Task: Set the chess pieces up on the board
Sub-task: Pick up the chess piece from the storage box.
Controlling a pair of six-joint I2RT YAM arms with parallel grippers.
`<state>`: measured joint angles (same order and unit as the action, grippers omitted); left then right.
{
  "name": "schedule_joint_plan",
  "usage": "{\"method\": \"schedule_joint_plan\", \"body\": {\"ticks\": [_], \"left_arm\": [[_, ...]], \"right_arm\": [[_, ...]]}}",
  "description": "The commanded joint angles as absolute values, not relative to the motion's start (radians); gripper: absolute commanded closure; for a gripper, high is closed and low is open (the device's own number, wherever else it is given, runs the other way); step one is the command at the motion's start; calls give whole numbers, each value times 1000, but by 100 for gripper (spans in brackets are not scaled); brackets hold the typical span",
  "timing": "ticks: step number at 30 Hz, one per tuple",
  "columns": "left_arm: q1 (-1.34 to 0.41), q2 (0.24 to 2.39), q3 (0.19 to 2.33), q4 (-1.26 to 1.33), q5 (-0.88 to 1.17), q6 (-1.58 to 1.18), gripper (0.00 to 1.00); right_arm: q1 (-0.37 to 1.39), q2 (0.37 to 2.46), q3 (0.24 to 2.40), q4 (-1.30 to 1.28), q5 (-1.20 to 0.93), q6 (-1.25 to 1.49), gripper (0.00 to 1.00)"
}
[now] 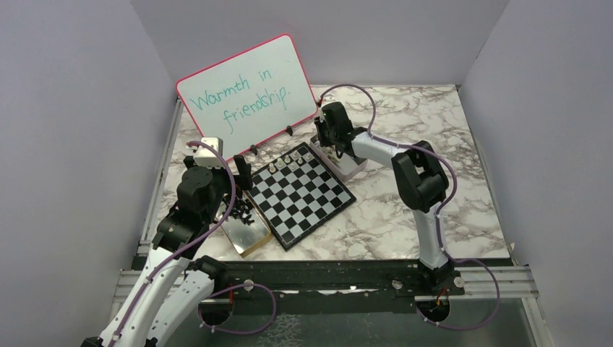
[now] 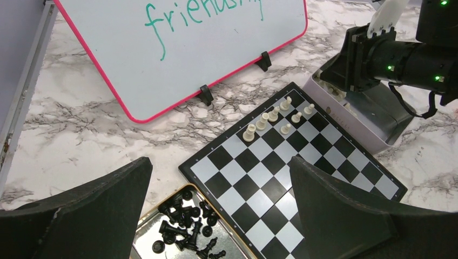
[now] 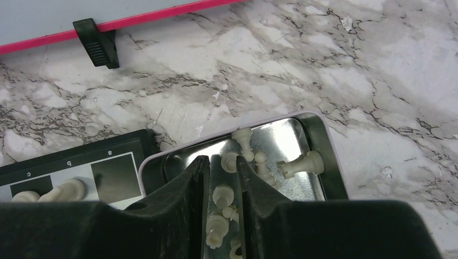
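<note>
A: Near side, progress?

B: The black pieces (image 2: 183, 221) are all heaped in the gold-rimmed tin (image 1: 253, 237) at the board (image 1: 300, 191)'s near-left edge. None are placed. The left gripper (image 2: 220, 162) is held wide open above them.

A: Far side?

B: A few white pieces (image 2: 273, 116) are stood by the far corner. The right gripper (image 3: 221, 162) is lowered into the white tin (image 3: 324, 140), jaws narrowed. A grip cannot be confirmed. Room is tight by the whiteboard (image 1: 246, 94).

Pale lilac walls (image 1: 72, 108) on three sides, white grey-veined marble tabletop (image 1: 394, 224), metal rail (image 1: 495, 277) along near edge
</note>
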<state>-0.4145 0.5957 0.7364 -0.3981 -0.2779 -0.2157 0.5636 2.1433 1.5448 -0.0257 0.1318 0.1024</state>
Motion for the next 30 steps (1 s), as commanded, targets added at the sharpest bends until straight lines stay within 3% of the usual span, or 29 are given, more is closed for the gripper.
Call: {"method": "schedule_joint_plan", "body": {"ticks": [1,10,18,30], "left_arm": [[-422,594,727,-373,-267,-207,1],[-422,591,727,-373,-265,-208,1],[-422,590,727,-373,-265,-208,1],[-422,593,727,-373,-271,-204,1]], "right_arm": [[566,2190,1600,-26,124,85,70],[566,2227,1620,-56,158,69,71],[566,2209,1614,-55,162,65,86],[566,2083,1592,-108,152,82,88]]}}
